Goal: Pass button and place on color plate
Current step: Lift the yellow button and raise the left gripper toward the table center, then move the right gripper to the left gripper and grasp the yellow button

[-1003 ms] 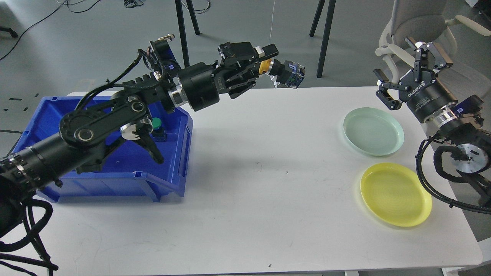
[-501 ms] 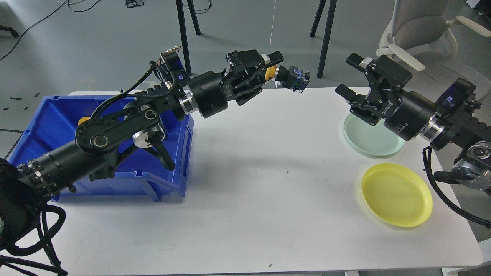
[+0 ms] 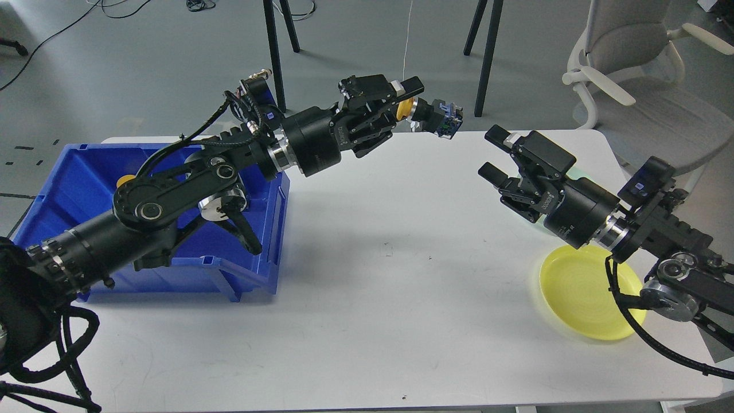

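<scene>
My left gripper (image 3: pixel 406 101) is shut on a yellow push button (image 3: pixel 406 108) with a black body and a blue terminal end (image 3: pixel 447 119). It holds the button in the air above the table's far edge. My right gripper (image 3: pixel 492 154) is open, its jaws facing left toward the button, a short gap to the right of it and lower. The yellow plate (image 3: pixel 579 295) lies at the front right, partly under my right arm. The pale green plate is almost wholly hidden behind my right gripper and wrist.
A blue bin (image 3: pixel 63 178) stands at the left under my left arm, with another yellow button (image 3: pixel 124 180) showing in it. A grey chair (image 3: pixel 636 63) and black stand legs (image 3: pixel 487 51) are behind the white table (image 3: pixel 390 275).
My right arm has swung left and down over the green plate, its open gripper turning toward the button. My left gripper sank slightly with the button, then held still.
</scene>
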You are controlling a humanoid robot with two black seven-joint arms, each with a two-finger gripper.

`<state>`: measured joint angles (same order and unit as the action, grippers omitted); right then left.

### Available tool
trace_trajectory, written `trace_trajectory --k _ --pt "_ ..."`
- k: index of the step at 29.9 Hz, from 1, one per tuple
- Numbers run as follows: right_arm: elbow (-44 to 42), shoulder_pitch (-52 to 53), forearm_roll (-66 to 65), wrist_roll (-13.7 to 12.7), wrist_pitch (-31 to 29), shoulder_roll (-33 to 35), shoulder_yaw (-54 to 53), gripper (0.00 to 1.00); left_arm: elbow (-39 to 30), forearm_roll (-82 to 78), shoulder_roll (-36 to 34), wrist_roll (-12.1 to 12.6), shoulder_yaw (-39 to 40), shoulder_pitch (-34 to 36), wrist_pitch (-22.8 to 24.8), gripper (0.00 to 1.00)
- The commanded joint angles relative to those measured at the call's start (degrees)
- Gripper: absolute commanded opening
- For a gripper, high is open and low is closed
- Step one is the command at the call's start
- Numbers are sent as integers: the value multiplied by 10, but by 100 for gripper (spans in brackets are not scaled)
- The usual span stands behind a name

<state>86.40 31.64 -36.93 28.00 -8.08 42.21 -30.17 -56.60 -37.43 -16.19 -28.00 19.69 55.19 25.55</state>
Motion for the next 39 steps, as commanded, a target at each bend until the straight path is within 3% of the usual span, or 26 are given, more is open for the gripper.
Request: trace_trajectory --k 1,12,33,39 --pt "-25 -1 106 0 -89 -27 -5 95 0 0 -1 0 0 -1 1 27" --pt "-56 4 133 0 -106 -124 -24 92 0 0 -1 0 0 0 1 28" --pt "-85 4 155 0 -102 -167 -59 84 0 2 0 0 1 -1 3 28" --pt "-92 4 155 0 -101 -175 -61 77 0 2 -1 0 1 -1 4 28"
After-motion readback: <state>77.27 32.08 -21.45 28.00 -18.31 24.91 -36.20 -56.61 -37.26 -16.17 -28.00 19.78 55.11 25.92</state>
